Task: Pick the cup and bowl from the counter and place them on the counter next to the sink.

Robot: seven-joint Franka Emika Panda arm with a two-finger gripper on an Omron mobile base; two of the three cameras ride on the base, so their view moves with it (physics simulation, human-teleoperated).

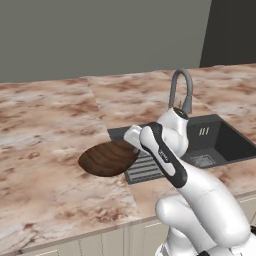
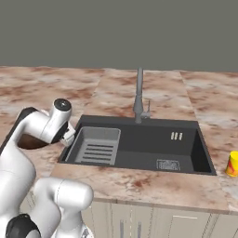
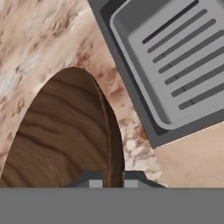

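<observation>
The bowl (image 1: 107,158) is held off the counter (image 1: 45,145), just left of the sink (image 1: 220,142). In the left base view it reads as a tilted ellipse: its long axis runs roughly left to right, the right end raised toward the wrist, the left end lower and free. In the hand view the bowl (image 3: 65,135) extends away from the gripper (image 3: 113,180), with its wood-grain surface facing the camera and its rim line running up from between the finger tips.

The gripper's two finger tips stand close together, one on each side of the bowl's rim, clamped on the bowl wall.

Edges: the left sink edge lies just beside the bowl's right end. Inside the basin, a grey ribbed rack (image 2: 95,145) occupies the left part, close to that edge. The faucet (image 2: 139,95) stands behind the basin, well apart from the bowl.

Open room: bare counter spreads left of and behind the bowl. The counter's front edge is near, below the bowl.

The cup (image 2: 233,163) stands upright on the counter right of the sink, near the front edge, well apart from the bowl.
</observation>
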